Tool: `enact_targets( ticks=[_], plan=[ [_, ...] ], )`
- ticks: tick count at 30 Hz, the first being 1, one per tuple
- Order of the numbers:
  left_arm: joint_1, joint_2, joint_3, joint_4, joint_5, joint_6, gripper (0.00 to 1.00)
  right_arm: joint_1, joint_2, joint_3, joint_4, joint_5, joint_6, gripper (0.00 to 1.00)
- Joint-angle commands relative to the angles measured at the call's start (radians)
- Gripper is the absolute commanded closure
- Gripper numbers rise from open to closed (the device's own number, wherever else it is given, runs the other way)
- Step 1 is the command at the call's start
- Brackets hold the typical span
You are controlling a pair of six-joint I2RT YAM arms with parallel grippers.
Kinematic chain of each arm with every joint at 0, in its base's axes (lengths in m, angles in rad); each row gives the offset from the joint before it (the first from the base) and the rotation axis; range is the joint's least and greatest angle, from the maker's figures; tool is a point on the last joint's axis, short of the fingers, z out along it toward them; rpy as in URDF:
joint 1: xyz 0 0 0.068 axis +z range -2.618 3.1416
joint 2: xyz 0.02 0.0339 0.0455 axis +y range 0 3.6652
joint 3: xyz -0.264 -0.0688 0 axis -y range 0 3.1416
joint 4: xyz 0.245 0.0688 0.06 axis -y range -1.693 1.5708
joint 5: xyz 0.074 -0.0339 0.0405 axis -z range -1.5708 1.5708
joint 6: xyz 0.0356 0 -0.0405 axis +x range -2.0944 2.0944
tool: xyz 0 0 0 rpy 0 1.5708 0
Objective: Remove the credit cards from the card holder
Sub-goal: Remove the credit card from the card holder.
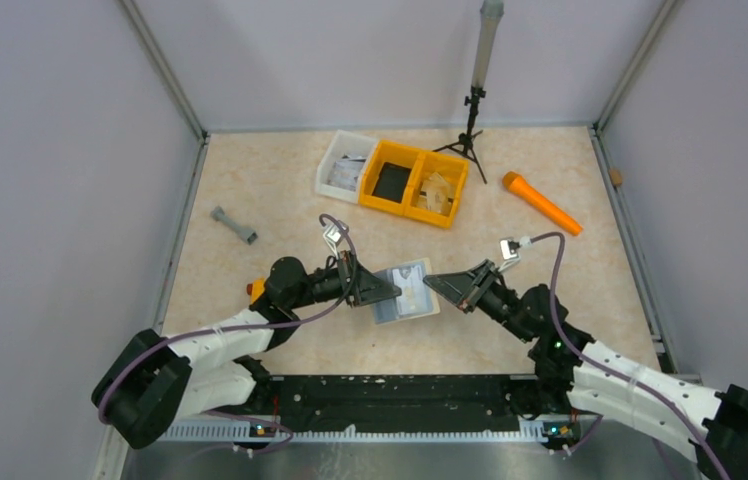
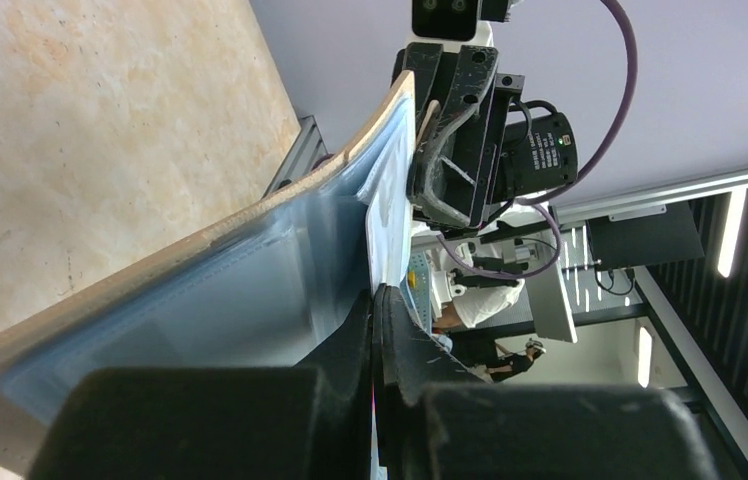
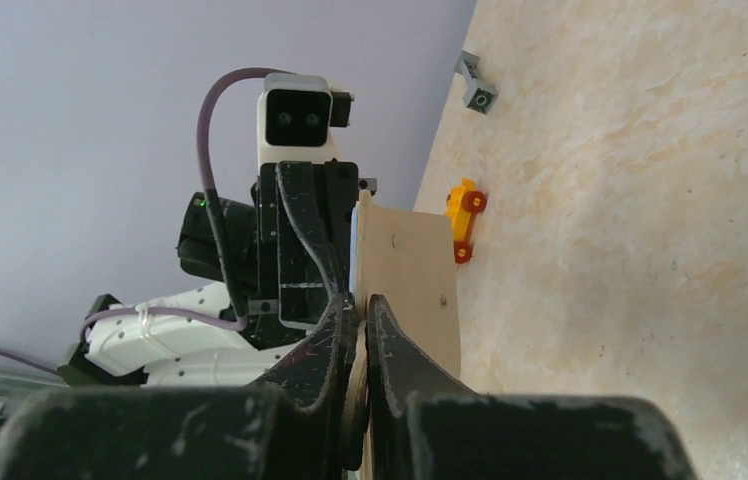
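The beige marbled surface fills the middle of the top view. At its upper centre sits a yellow plastic bin with two compartments, with a white plastic bin touching its left side. In the lower centre the thin, flat card holder hangs between the two arms. Its silvery blue-grey pocket face is up and its tan face is turned toward the surface. The left pincer is clamped tight on its left edge. The right pincer is closed on the opposite edge, with the tan face showing just beyond its fingertips. An orange plastic cylinder lies at the upper right and a grey dumbbell-shaped piece at the left. A small yellow toy car with red wheels stands beside the left arm.
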Motion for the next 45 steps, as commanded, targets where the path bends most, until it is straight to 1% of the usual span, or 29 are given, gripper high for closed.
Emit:
enact_targets(
  ticks=[1,6,9,12,13,15,16,18,20,25,27,28,29,31,35,36,45],
  plan=[
    [0.002,-0.029,0.025,0.018,-0.013,0.031,1.00,-0.003,-0.066,0.016,0.008,0.032,0.001,1.00],
    [0.004,-0.038,0.000,0.030,-0.022,0.027,1.00,-0.003,-0.149,-0.010,-0.043,0.088,0.035,1.00],
    [0.005,-0.040,-0.001,0.030,-0.021,0.025,1.00,-0.003,-0.173,-0.032,-0.027,0.099,0.061,1.00],
    [0.006,-0.034,0.007,0.035,-0.011,0.021,1.00,-0.003,-0.157,-0.036,0.008,0.073,0.058,1.00],
    [0.006,-0.031,0.010,0.040,-0.008,0.019,1.00,-0.003,-0.146,-0.036,0.024,0.059,0.053,0.96],
    [0.006,-0.022,0.018,0.052,0.002,0.011,1.00,-0.003,-0.117,-0.034,0.060,0.026,0.043,0.73],
    [0.006,-0.017,0.023,0.059,0.006,0.008,1.00,-0.003,-0.103,-0.029,0.069,0.009,0.032,0.64],
    [0.006,-0.009,0.026,0.072,0.009,0.001,1.00,-0.003,-0.067,-0.011,0.068,-0.019,0.018,0.53],
    [0.005,-0.003,0.026,0.078,0.012,-0.001,1.00,-0.002,-0.040,0.007,0.060,-0.029,0.006,0.50],
    [0.005,0.001,0.021,0.092,0.012,-0.005,1.00,-0.003,0.008,0.038,0.017,-0.076,-0.024,0.49],
    [0.006,-0.003,0.020,0.091,0.012,-0.004,1.00,-0.002,0.019,0.038,0.023,-0.086,-0.025,0.50],
    [0.006,-0.004,0.020,0.088,0.011,-0.002,1.00,-0.003,0.022,0.035,0.032,-0.091,-0.023,0.55],
    [0.005,-0.007,0.021,0.084,0.011,0.000,1.00,-0.003,0.023,0.033,0.036,-0.092,-0.020,0.63],
    [0.006,-0.009,0.020,0.072,0.006,0.006,1.00,-0.003,0.021,0.032,0.037,-0.090,-0.021,0.72],
    [0.005,-0.012,0.017,0.065,0.003,0.011,1.00,-0.003,0.000,0.035,0.008,-0.072,-0.022,0.98],
    [0.006,-0.014,0.016,0.061,0.002,0.013,1.00,-0.003,-0.008,0.035,-0.003,-0.064,-0.021,1.00],
    [0.018,-0.032,-0.026,0.046,-0.008,0.017,1.00,-0.003,-0.127,0.012,-0.069,0.011,-0.010,1.00]
  ],
)
